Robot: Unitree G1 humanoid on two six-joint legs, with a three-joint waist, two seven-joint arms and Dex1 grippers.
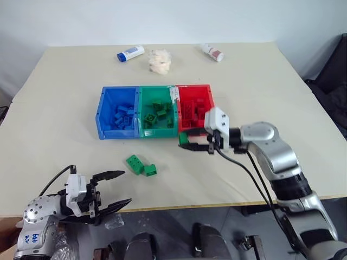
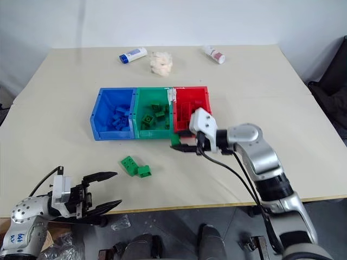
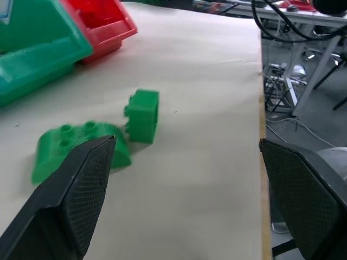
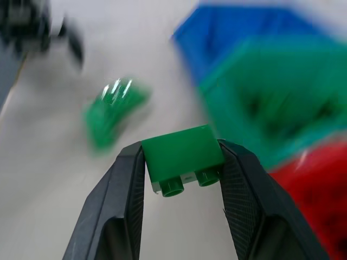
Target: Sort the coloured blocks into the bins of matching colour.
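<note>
My right gripper (image 1: 186,142) is shut on a small green block (image 4: 183,156), held above the table just in front of the seam between the green bin (image 1: 157,134) and the red bin (image 1: 209,91). Two more green blocks lie loose on the table: a longer one (image 1: 135,163) and a square one (image 1: 150,170) touching it. My left gripper (image 1: 116,188) is open at the table's near left edge, short of those two blocks, with nothing between its fingers. The blue bin (image 1: 105,116) joins the green one on the left. Each bin holds several bricks of its own colour.
At the table's far side lie a blue-and-white bottle (image 1: 130,53), a crumpled beige wad (image 1: 160,60) and a white bottle with a red label (image 1: 212,52). A dark chair (image 1: 336,81) stands past the table's right edge.
</note>
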